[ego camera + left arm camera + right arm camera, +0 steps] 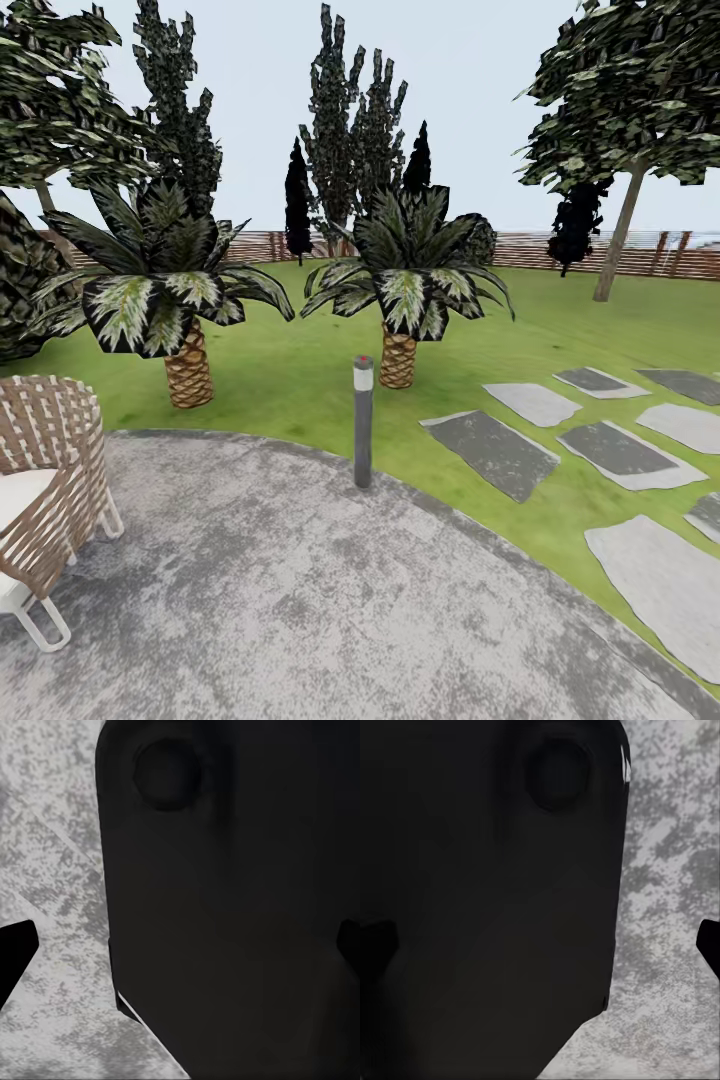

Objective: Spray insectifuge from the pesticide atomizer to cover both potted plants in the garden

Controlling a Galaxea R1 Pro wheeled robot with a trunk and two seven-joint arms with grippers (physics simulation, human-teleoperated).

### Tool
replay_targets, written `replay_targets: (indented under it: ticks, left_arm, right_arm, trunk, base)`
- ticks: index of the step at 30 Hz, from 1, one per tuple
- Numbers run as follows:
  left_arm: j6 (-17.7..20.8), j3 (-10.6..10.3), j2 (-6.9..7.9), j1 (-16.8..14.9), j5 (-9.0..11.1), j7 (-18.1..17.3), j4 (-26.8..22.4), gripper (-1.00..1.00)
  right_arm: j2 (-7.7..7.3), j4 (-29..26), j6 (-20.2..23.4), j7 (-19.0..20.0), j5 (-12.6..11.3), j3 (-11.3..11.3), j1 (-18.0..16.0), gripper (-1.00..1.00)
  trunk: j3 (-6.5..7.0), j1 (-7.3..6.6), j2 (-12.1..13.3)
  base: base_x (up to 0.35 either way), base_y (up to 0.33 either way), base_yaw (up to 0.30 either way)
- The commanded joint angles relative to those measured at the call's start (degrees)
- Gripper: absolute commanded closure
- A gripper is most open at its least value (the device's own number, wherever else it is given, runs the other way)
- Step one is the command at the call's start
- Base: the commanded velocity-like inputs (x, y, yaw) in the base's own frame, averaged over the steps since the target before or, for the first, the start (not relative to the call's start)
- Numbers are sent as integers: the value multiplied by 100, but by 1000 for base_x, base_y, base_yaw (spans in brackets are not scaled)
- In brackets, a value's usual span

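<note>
Patio (300, 580): lamp post (363, 420) centre frame | wicker chair (45, 490) cut off lower left | my hands: dark body (240, 915) blocks both wrist views, grip cannot be told.

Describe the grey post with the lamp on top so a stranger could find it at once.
Start at the round grey paved patio in the foreground and follow its far curved edge to where it meets the lawn. There stands the bollard lamp post, upright, between the two short palms and nearer than both. It is the only slim, straight, dark grey pole, capped by a paler lamp head.
</note>
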Motion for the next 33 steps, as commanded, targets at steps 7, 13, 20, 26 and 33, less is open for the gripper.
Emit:
replay_targets:
  ticks: [7, 13, 20, 26, 33]
  left_arm:
    - [-42, 13, 24, -135, 5, -13, -168, -100]
    - [-235, 20, 158, -126, 39, -13, -360, -100]
    - [-460, 26, 260, -132, 54, -11, -586, -100]
    - [-653, 26, 277, -230, 55, -9, -781, -100]
    - [-1661, 29, 260, -548, 57, -10, -2176, -100]
  right_arm:
    - [112, -133, -57, -31, 18, 8, -117, -100]
    - [42, -329, -250, -26, 26, -9, -315, -100]
    - [-100, -556, -475, -35, 24, -27, -340, -100]
    - [-115, -750, -668, -29, 11, -35, -343, -100]
    - [-165, -2932, -1738, -26, 15, -35, -345, -100]
  trunk:
    - [-3, 0, -2]
    - [-3, 0, -2]
    - [-3, 0, -2]
    - [-3, 0, -2]
    - [-3, 0, -2]
  base:
    - [0, 0, 0]
    - [0, 0, 0]
    - [-65, 62, 0]
    - [-192, 208, 0]
    - [-171, 253, 0]
